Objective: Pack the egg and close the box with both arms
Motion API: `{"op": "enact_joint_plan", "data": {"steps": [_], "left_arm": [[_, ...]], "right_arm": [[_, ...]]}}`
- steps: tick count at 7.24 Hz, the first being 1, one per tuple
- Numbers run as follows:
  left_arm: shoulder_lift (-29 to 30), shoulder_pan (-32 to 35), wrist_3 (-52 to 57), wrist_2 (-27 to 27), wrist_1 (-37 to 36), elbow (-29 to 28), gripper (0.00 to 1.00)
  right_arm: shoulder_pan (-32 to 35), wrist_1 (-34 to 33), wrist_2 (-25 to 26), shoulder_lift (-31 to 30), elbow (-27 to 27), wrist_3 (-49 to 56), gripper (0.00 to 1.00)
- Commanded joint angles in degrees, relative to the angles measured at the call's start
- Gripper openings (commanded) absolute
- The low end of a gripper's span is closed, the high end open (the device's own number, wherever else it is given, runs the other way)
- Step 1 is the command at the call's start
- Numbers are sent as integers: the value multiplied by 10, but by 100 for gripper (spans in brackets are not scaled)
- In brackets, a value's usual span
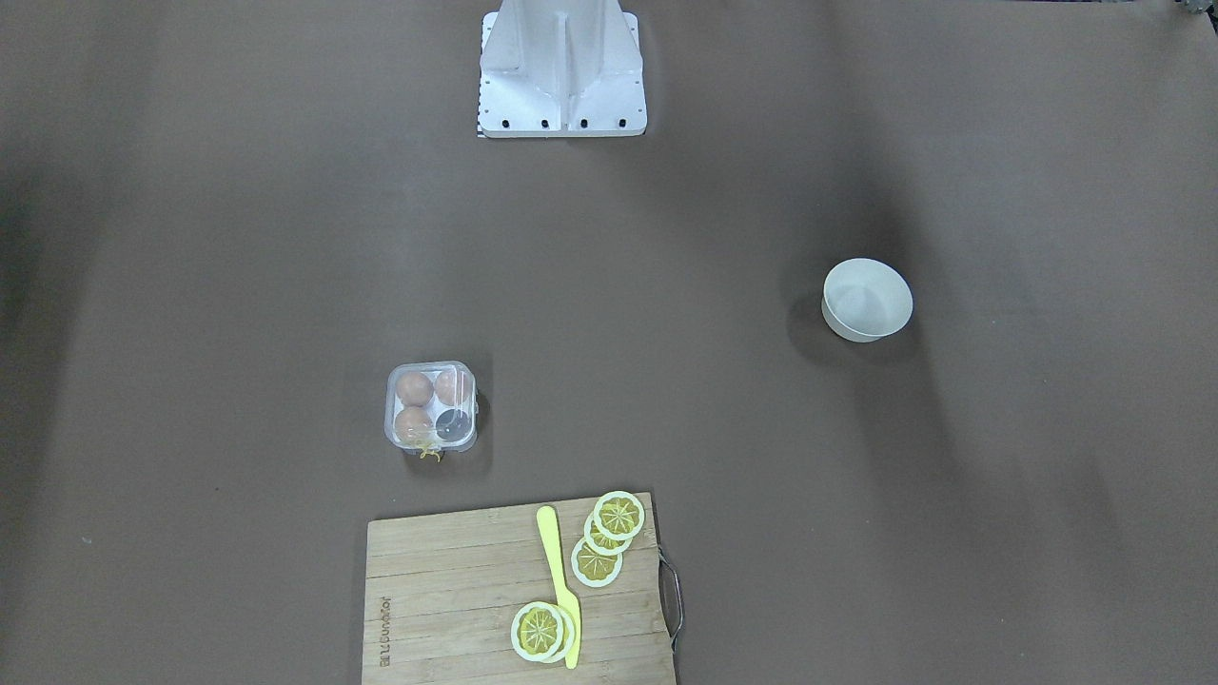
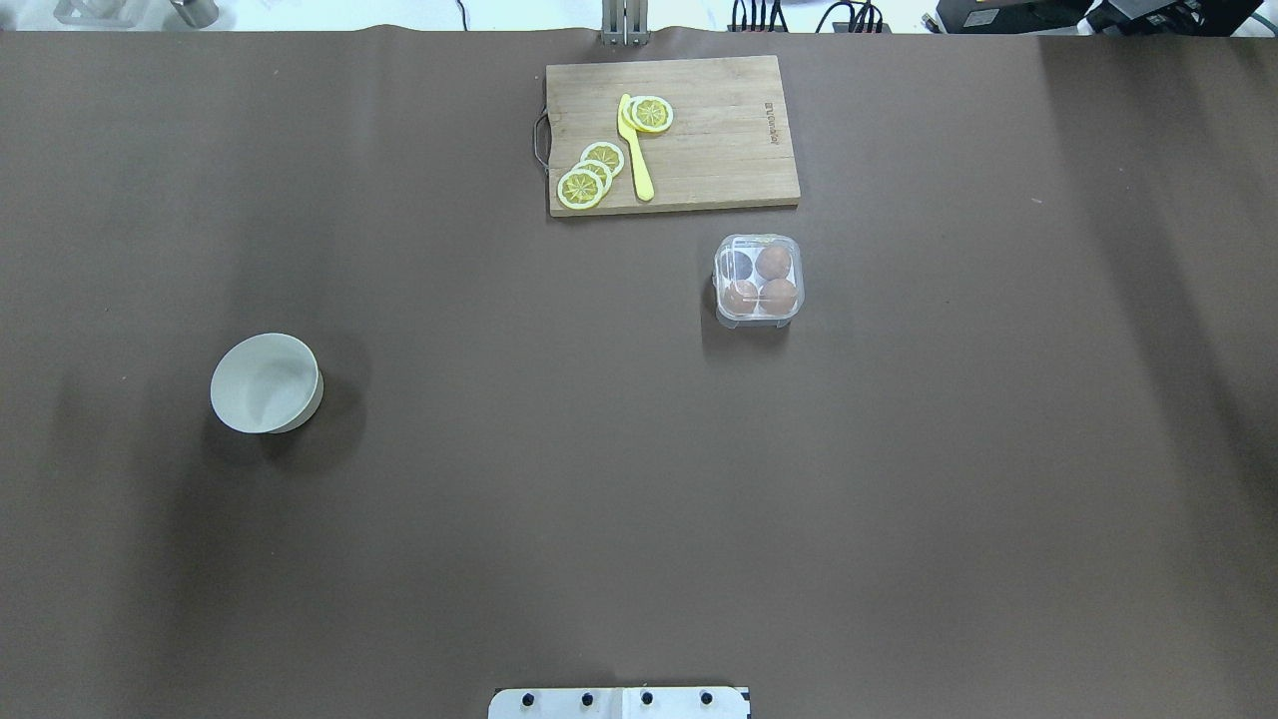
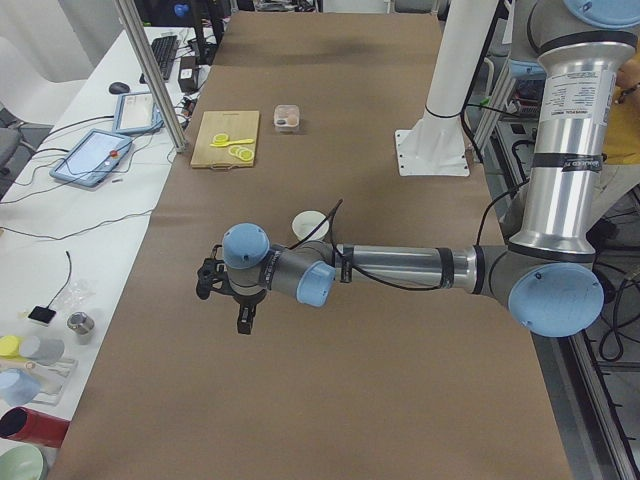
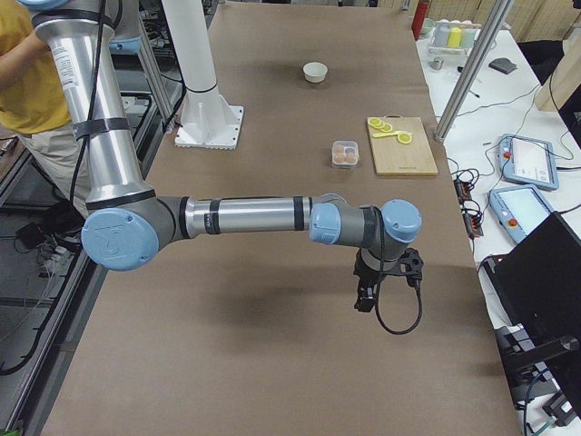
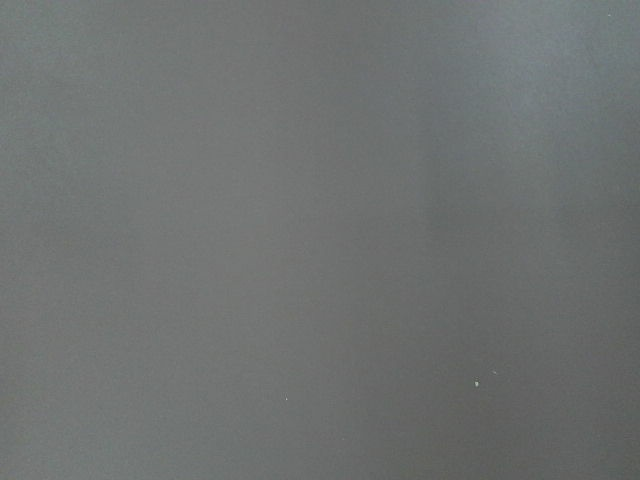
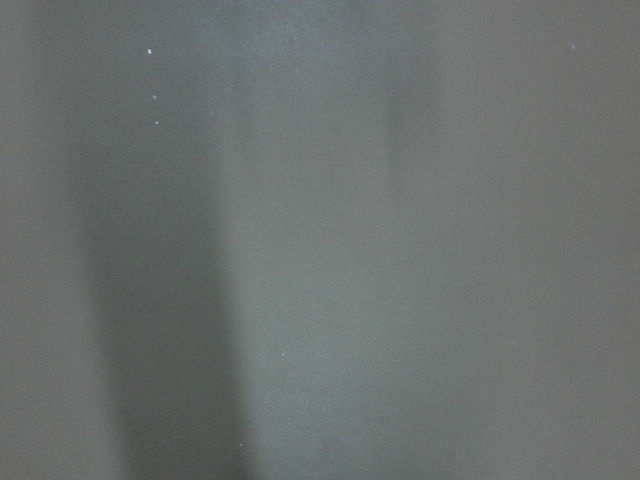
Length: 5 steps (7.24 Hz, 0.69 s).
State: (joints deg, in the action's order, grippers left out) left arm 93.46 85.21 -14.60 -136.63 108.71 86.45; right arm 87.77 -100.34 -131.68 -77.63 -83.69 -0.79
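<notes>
- A wide table (image 2: pixel 639 499) under a matt brown covering filled the middle of the room, and the covering lay flat.
- Light fell evenly from above, leaving only soft, broad bands of shadow on the brown surface.
- A white bench (image 3: pixel 60 260) ran along one long side of the table, carrying two tablets (image 3: pixel 95 158), a keyboard (image 3: pixel 163 55), a mouse (image 3: pixel 120 88) and loose black cables.
- An aluminium post (image 3: pixel 150 75) stood between bench and table.
- The floor (image 4: pixel 27 363) at the table's other side looked dark and cable-strewn, though too little showed to tell its material.
</notes>
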Motion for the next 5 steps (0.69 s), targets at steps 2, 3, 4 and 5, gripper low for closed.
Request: {"op": "enact_joint_plan", "data": {"steps": [2,3,4,5], "left_arm": [[1,0,-10,21,-1,4,98],[1,0,-10,21,-1,8,98],[1,0,-10,21,-1,9,97],[1,0,-9,21,-1,8,98]], "right_arm": [[3,-7,-4,-4,-21,0,100],[3,-6,-5,0,-23,0,100],[3,-2,-6,-4,-24,0,100],[3,-1,-8,-3,-27,0,100]]}}
